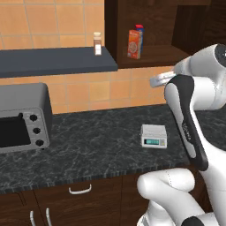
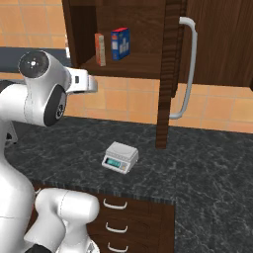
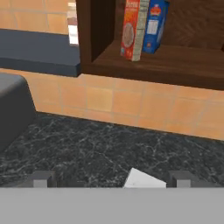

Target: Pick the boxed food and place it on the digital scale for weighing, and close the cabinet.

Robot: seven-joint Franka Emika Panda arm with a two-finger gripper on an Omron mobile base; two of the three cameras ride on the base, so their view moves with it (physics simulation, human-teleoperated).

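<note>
The gripper (image 3: 109, 179) is spread wide and holds nothing, hovering well above the counter (image 1: 97, 145). The box (image 3: 132, 28) stands on the open cabinet's (image 2: 123, 29) shelf beside a blue carton (image 3: 154, 25); their labels are unreadable. The arm is bent, hand pointing toward the cabinet.

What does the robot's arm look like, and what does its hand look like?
The arm has glossy white rounded shells with dark grey to black joints and a dark strip bearing small pale lettering. The hand ends in two small dark grey, blocky finger tips.
</note>
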